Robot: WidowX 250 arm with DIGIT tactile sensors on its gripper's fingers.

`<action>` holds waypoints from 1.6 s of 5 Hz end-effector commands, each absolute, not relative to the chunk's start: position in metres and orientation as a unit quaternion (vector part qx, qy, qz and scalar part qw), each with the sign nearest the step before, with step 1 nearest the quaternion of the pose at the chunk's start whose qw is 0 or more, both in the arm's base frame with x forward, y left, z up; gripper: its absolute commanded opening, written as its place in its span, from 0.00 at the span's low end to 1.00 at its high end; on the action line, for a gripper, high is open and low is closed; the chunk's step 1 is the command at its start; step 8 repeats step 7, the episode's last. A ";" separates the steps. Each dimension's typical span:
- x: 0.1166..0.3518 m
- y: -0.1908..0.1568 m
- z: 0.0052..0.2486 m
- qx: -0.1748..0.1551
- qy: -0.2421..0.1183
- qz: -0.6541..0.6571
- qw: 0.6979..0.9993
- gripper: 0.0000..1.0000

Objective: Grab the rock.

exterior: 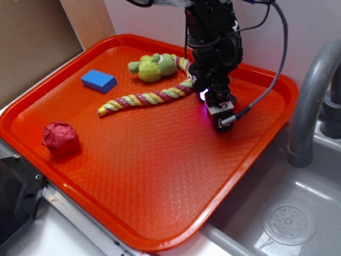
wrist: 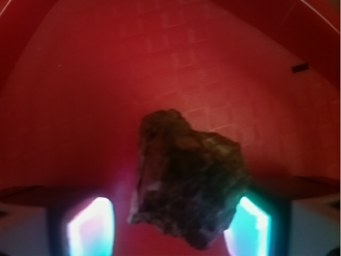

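Rock [wrist: 186, 181] sits between the lit fingers [wrist: 90, 226] of the end effector [exterior: 218, 109], apparently pinched; jagged faces could let it slip onto the tray [exterior: 160, 176].

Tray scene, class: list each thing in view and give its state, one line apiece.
Rock: between the end effector fingers; whether gripped is unclear.
Ball: resting, untouched.
Block: lying flat.
Rope toy: lying stretched out.
Tray: flat by the sink.
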State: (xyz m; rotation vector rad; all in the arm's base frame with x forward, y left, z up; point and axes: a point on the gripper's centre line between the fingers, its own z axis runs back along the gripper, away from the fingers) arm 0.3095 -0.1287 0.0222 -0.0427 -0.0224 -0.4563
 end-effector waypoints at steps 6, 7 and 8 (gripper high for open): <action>0.188 -0.069 0.185 0.030 -0.059 -0.063 0.996 0.00; 0.195 -0.070 0.175 0.025 -0.044 -0.079 0.996 0.00; 0.195 -0.070 0.175 0.025 -0.044 -0.079 0.996 0.00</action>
